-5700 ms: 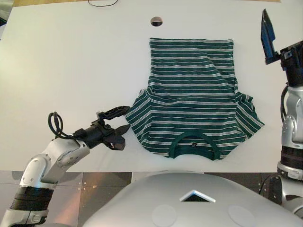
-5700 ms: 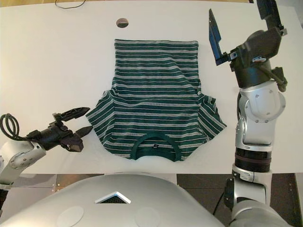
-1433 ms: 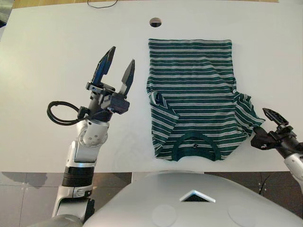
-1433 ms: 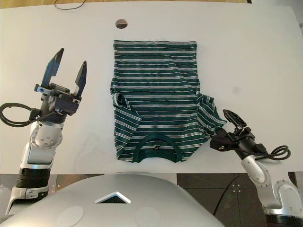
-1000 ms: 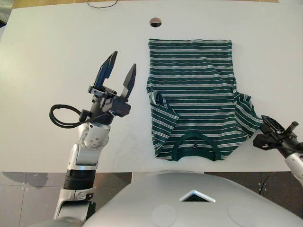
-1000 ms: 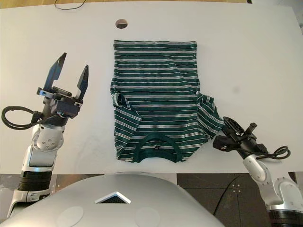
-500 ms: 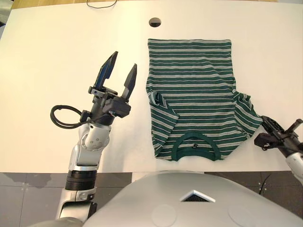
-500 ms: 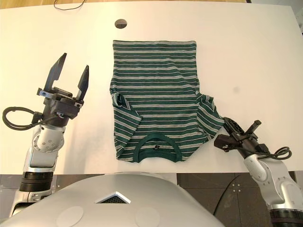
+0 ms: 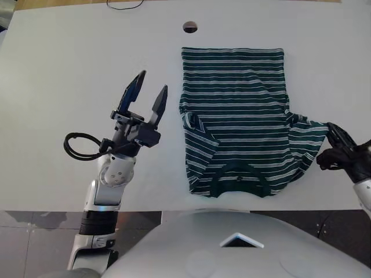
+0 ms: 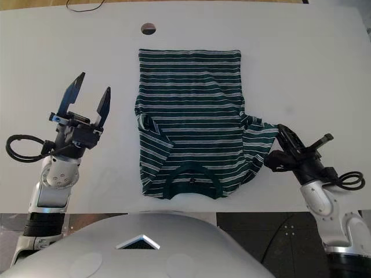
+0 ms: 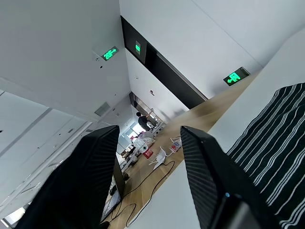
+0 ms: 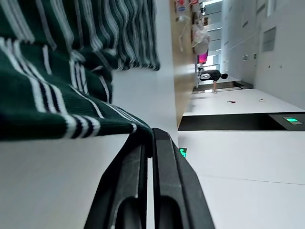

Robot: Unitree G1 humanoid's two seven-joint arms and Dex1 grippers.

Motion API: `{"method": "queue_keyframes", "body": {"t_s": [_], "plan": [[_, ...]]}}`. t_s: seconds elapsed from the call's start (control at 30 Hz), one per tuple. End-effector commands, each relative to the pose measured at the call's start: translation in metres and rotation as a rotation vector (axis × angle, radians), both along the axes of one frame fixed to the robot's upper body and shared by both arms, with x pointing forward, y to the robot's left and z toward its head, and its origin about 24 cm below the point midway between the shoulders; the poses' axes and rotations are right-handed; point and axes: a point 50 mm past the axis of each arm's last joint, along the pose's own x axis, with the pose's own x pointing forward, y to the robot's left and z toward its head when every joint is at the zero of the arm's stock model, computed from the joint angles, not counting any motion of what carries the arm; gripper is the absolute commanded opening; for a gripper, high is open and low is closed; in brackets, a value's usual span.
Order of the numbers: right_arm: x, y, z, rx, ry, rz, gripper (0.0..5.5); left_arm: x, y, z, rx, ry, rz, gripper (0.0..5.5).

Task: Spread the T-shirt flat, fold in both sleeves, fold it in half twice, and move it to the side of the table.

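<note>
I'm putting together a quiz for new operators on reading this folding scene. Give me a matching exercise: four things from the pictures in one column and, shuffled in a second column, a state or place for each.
Things
1. left hand
2. right hand
3. left sleeve of the T-shirt
4. round hole in the table

States or places
A. just beyond the T-shirt's far left corner
B. shut on the right sleeve
C. open, raised above the table, holding nothing
D. folded in over the T-shirt's body

Pairs: 1-C, 2-B, 3-D, 4-A.
</note>
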Motion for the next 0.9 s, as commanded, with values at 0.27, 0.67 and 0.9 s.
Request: {"method": "queue_keyframes", "body": {"t_s": [0.27,0.67,0.9], "plan": [[0.008,0.058,0.006,0.151,-0.015,0.226,0.13,0.001,-0.001,-0.005,0.006,0.006,0.011,2.39],[0.01,0.067,-0.017,0.118,0.112,0.317,0.46,0.002,-0.006,-0.009,-0.005,0.009,0.005,2.39],[0.01,0.077,-0.019,0.127,0.141,0.384,1.7,0.001,-0.006,-0.009,0.006,0.014,-0.007,2.39]]}}
